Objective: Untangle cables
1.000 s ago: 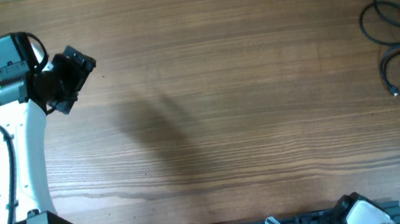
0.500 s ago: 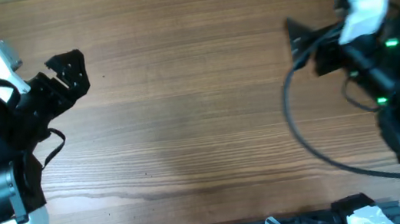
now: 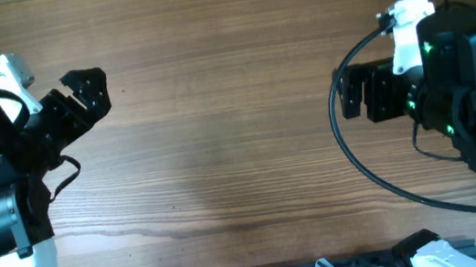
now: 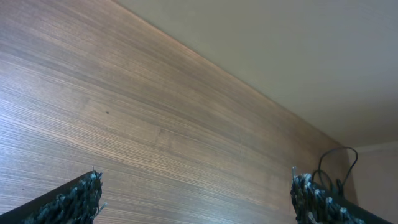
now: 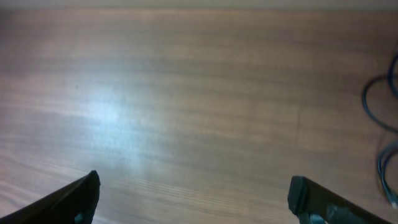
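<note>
Over at nine o'clock, left gripper (image 3: 87, 87) spread wide above the wooden table (image 3: 240, 152), gripping nothing. Across at three o'clock, right gripper (image 3: 354, 92) gaping just as wide, also empty, pointing inward. Farther out, toward two o'clock, cables (image 5: 365, 101) looped on the wood, mostly hidden beneath the right arm (image 3: 461, 76) from overhead.

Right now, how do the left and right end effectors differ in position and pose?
The left end effector sits at the left side of the table, angled toward the far edge; the right end effector sits at the right side, pointing left toward the middle. The right end effector is close to the cables; the left end effector is far across the table from them. Both are open and hold nothing.
</note>
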Available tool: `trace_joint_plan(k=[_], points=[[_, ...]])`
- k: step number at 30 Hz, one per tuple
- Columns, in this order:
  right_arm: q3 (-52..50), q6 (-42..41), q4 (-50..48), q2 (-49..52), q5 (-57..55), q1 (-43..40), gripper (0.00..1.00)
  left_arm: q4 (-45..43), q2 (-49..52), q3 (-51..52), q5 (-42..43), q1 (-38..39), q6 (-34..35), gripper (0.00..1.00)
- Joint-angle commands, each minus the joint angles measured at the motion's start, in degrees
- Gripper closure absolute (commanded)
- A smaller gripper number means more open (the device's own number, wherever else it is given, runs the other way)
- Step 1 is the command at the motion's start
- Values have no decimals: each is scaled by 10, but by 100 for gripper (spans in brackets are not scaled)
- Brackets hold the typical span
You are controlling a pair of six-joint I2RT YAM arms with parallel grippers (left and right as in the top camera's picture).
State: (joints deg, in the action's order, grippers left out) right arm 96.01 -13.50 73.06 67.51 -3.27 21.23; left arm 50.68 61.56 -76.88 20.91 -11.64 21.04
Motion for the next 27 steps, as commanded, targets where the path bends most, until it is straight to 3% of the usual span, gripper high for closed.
trace_joint_plan(k=[1, 6, 9, 13, 19, 27], points=[[7, -16, 16, -45, -9, 2, 0, 1, 1, -4, 5, -1, -11, 0], [3, -17, 12, -136, -10, 2, 0, 1, 1, -4, 5, -1, -11, 0], [-70, -13, -36, -170, -18, -54, 0, 1, 1, -4, 5, -1, -11, 0], [-318, 20, -332, -260, 47, -110, 0, 1, 1, -4, 5, -1, -11, 0], [-609, 11, -631, -411, 98, -167, 0, 1, 1, -4, 5, -1, -11, 0], [-865, -18, -760, -607, 98, -205, 0, 1, 1, -4, 5, -1, -11, 0]])
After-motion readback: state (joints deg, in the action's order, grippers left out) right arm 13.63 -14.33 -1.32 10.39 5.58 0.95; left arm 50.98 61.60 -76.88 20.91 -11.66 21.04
